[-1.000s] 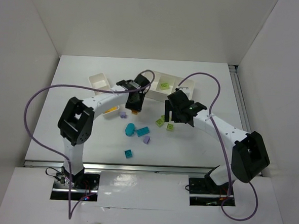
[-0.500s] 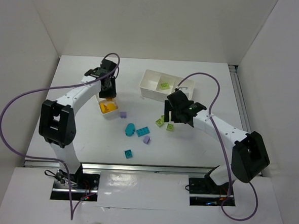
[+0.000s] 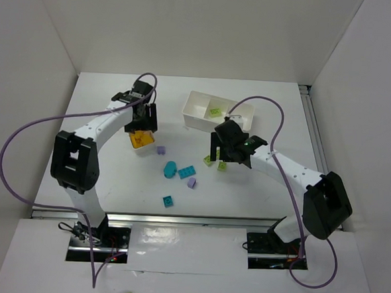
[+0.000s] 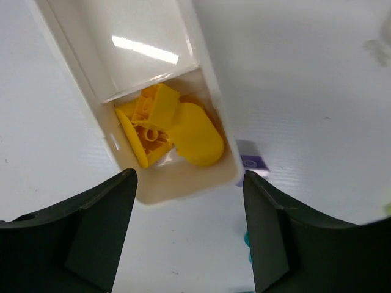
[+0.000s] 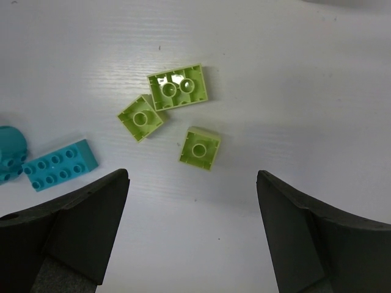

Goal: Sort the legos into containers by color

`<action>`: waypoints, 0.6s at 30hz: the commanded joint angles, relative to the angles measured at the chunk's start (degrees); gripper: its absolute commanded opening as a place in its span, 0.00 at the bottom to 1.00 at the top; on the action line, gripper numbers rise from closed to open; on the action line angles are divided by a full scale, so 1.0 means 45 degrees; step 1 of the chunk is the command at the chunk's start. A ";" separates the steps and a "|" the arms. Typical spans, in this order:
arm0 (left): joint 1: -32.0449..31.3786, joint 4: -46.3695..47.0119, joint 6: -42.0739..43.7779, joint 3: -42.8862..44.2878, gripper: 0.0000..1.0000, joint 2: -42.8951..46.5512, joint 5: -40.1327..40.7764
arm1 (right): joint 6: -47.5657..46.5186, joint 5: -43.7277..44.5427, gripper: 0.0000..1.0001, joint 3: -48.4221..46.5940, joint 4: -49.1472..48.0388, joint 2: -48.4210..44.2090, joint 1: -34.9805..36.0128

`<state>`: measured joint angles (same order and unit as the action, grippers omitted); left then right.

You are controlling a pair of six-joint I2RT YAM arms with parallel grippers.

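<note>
- We see a white table with two white trays and loose bricks on it, and both arms reaching out over it.
- The wider tray sits at the back centre, just beyond the right gripper. We count one lime brick inside it.
- The narrow tray lies left of centre, directly under the left gripper. That gripper's fingers are spread wide with nothing between them, one on each side of the tray's near end.
- The tray's near end compartment holds a heap of yellow bricks. We cannot tell them apart well enough to count them.
- The right gripper hangs with its fingers spread and holds nothing. Below it lie three loose lime pieces. The larger lime piece touches a small lime piece. The third lime piece lies near them but apart.
- We count three teal pieces. A rounded teal piece and a flat teal brick lie just left of the right gripper. A small teal brick lies nearer the arm bases.
- We count two lavender bricks. One lavender brick lies just beside the narrow tray's near corner. The other lavender brick lies beside the flat teal brick.
</note>
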<state>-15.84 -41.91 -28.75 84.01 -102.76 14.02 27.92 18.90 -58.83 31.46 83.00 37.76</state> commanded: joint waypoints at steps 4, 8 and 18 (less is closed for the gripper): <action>-0.1011 0.1285 0.0530 -0.0325 0.79 0.3300 -0.2603 | 0.0221 -0.0859 0.92 0.0182 -0.1248 0.0616 0.0086; -0.1831 0.1286 0.0686 -0.0835 0.79 0.3441 -0.3857 | 0.0358 -0.1092 0.92 0.0473 -0.1523 0.1047 0.0086; -0.2926 0.1286 0.0276 -0.2496 0.79 0.3324 -0.3096 | 0.0592 -0.1640 0.81 0.1470 -0.2617 0.2258 -0.0500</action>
<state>-28.77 -36.56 -27.18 72.62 -88.51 -0.08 30.26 12.56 -52.88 23.66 92.01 35.94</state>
